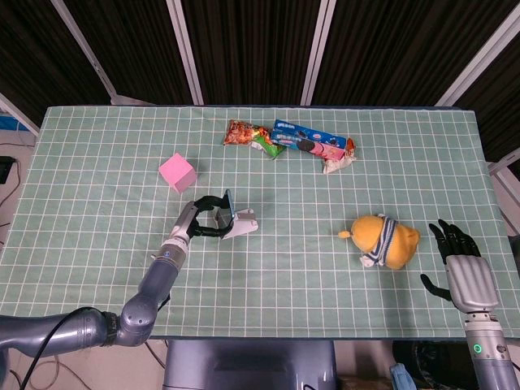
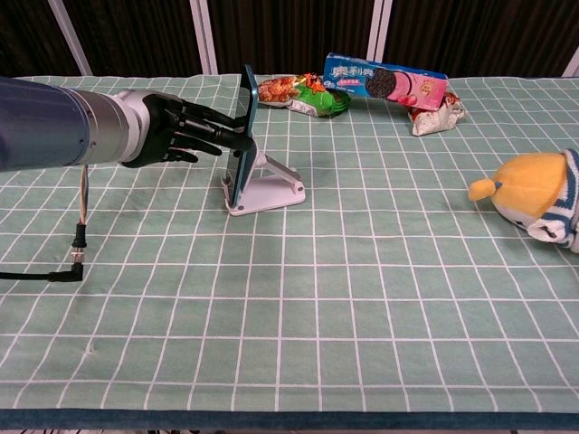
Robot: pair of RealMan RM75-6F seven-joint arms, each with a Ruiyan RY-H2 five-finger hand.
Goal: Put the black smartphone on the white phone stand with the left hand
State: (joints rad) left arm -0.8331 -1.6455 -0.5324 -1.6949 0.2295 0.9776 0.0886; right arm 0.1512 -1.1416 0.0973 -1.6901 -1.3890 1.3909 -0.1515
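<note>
Both fingers (image 2: 220,136) of left hand (image 2: 172,129) pinch smartphone (image 2: 244,136) upright on stand (image 2: 269,187)

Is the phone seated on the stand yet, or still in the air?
Seated: the black smartphone stands near upright, its lower edge in the white phone stand, with the left hand touching its back.

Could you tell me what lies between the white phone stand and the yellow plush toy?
Only bare tablecloth lies between the stand and the plush toy, in the head view.
</note>
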